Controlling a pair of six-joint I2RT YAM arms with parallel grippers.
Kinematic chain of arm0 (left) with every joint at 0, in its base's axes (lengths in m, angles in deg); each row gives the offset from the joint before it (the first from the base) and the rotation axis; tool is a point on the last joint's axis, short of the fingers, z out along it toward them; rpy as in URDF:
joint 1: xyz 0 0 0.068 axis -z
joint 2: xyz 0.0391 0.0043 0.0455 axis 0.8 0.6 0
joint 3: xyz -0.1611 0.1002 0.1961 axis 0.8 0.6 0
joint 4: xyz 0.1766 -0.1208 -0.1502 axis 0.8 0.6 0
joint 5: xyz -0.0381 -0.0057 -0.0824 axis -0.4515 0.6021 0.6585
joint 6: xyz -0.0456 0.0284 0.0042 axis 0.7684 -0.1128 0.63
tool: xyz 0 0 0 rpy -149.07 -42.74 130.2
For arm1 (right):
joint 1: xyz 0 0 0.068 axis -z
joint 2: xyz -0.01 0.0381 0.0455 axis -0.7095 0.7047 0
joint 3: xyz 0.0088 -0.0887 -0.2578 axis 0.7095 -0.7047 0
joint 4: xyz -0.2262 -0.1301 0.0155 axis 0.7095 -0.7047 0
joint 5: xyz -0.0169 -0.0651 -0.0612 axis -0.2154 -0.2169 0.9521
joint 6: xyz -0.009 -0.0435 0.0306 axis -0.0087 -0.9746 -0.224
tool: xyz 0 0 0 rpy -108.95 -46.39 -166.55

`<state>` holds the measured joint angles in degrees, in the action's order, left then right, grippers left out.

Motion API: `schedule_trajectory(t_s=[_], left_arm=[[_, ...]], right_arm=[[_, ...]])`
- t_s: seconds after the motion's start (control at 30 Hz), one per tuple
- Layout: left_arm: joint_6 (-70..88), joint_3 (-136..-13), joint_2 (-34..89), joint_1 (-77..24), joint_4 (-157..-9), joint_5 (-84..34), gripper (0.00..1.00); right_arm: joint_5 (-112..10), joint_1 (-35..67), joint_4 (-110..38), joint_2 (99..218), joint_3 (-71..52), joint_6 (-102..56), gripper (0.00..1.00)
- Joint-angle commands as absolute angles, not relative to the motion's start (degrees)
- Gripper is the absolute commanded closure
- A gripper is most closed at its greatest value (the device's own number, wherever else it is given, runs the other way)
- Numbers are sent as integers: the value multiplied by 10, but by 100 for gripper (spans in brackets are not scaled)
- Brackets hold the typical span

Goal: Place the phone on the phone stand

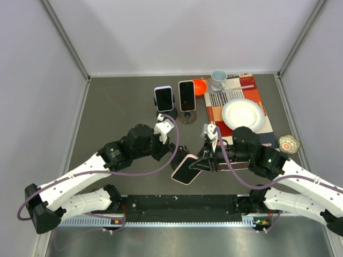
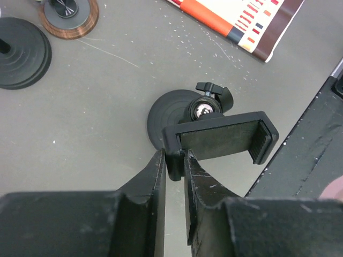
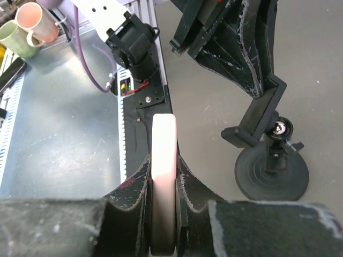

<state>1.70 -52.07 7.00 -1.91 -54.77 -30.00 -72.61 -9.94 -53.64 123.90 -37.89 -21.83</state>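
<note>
A pink phone (image 1: 186, 168) with a dark screen is held tilted above the table by my right gripper (image 1: 206, 161), which is shut on it. In the right wrist view the phone (image 3: 163, 155) shows edge-on between the fingers. The empty black phone stand (image 2: 220, 136) has a round base (image 2: 163, 118) and a wide clamp. My left gripper (image 2: 174, 160) is shut on the clamp's left arm. The stand (image 3: 268, 160) also shows in the right wrist view, just right of the phone, with the left gripper's fingers (image 3: 244, 48) on it. In the top view my left gripper (image 1: 167, 150) is just left of the phone.
Two other phones stand on stands at the back, one (image 1: 164, 99) and another (image 1: 186, 96). A striped placemat (image 1: 252, 91) at the back right carries a white plate (image 1: 244, 114) and a cup (image 1: 218, 79), with an orange ball (image 1: 200, 86) just left of it. A small patterned object (image 1: 289, 143) lies at the right.
</note>
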Motion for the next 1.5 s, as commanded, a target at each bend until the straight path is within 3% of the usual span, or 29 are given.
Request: schedule_trajectory(t_s=[0.0,0.13,0.6,1.17,1.47], left_arm=[[15,-529,78,-20,-569,-303,89],[1,-520,63,-20,-573,-289,100],[-31,-524,12,-21,-543,-231,100],[-37,-501,-4,-20,-565,-213,100],[-41,-497,-8,-20,-563,-219,100]], right_arm=[[-739,-107,-443,1233,-361,-206,100],[-749,-107,-411,1246,-362,-223,100],[-915,-107,-336,1431,-275,-364,100],[-924,-107,-480,1529,-181,-603,100],[-886,-105,-501,1548,-180,-631,100]])
